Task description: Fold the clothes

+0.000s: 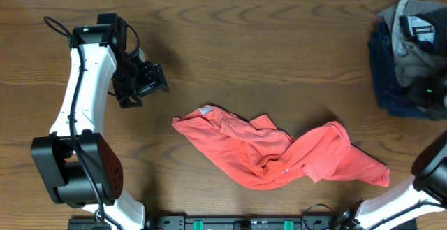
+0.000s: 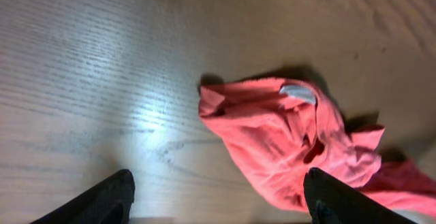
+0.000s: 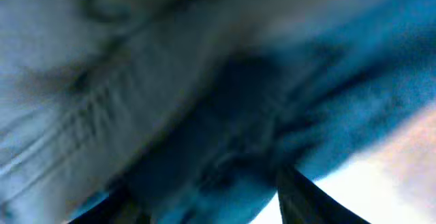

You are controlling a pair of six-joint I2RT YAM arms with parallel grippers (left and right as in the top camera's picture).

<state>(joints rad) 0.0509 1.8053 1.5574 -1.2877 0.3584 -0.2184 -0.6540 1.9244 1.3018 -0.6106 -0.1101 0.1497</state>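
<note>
**Shirt bunched, right jaws unreadable**

Shirt point(image 1: 269, 153) lies crumpled mid-worktop point(image 1: 244, 41), sleeves lost in folds. Your left jaws stand spread and empty, near its collar end. Right jaws sit close against the pile point(image 1: 408, 55). The view is blurred, so you cannot tell their state.

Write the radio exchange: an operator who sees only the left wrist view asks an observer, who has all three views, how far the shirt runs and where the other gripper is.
Operator: My view cuts the shirt off on the right. How far does it run?
Observer: The shirt lies as one long crumpled strip, ending toward the front right of the table.
Operator: I can't see the right gripper. Where is it?
Observer: The right gripper is at the pile of grey and navy garments in the table's far right corner. Its camera shows only blurred cloth close up.
</note>
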